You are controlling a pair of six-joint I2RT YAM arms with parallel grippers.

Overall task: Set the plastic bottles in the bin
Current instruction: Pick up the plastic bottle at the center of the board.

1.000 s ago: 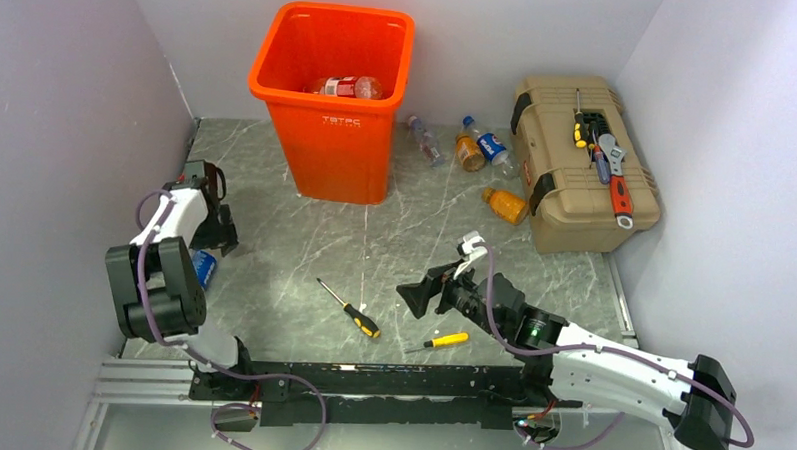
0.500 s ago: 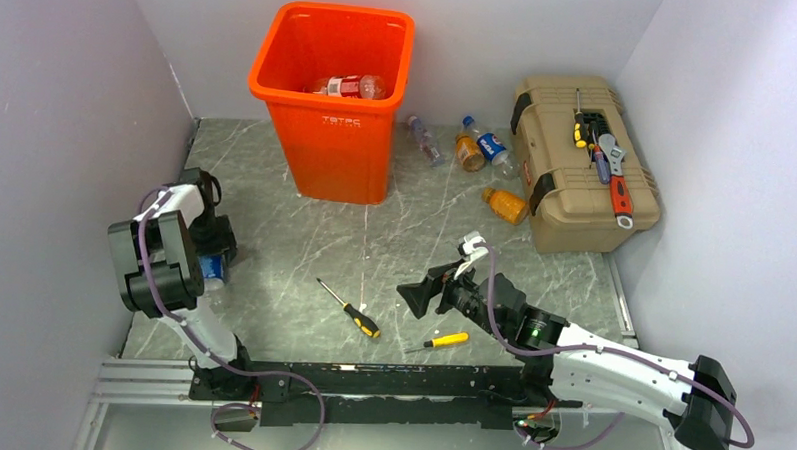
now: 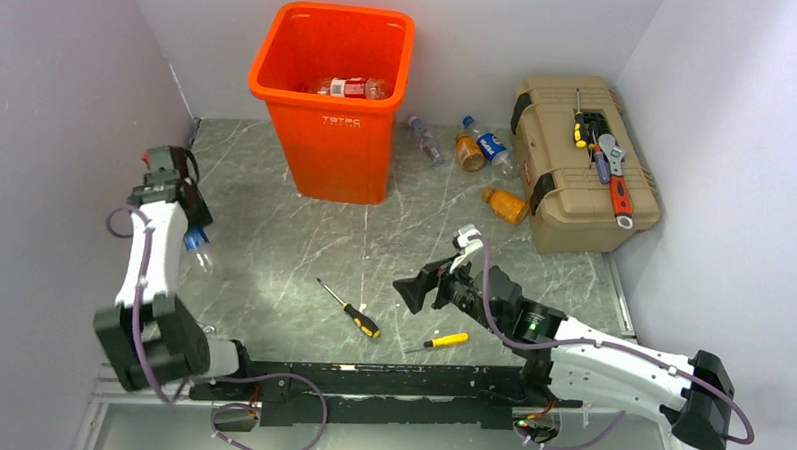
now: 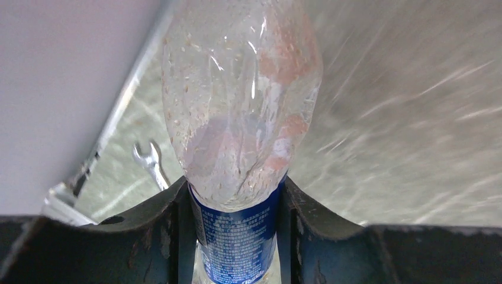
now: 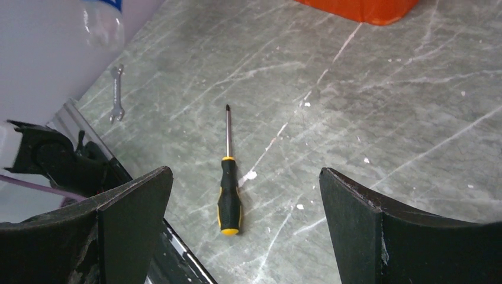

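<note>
While the left claw (image 4: 237, 204) pinches the held bottle (image 4: 243, 100) at its blue label, the clear crumpled body sticks out past the fingers. Overhead, this bottle is near the left wall, well apart from the bin (image 3: 332, 148). It is clear of the table (image 3: 274, 251).

Bin: upright at the far side of the table, with a red-labelled bottle (image 3: 347, 86) lying inside.

On the table between bin and tan toolbox (image 3: 566, 191): slim clear bottle (image 3: 423, 139), orange bottle (image 3: 467, 150), blue-labelled bottle (image 3: 493, 146). A second orange bottle (image 3: 503, 203) lies just beside the toolbox.

Right claw (image 5: 244, 173): spread wide, nothing between the jaws, over the table to the right of the black-and-yellow screwdriver (image 5: 228, 198). A small wrench (image 5: 117, 94) lies near the table's left edge, and a yellow screwdriver (image 3: 446, 339) near the arm bases.
</note>
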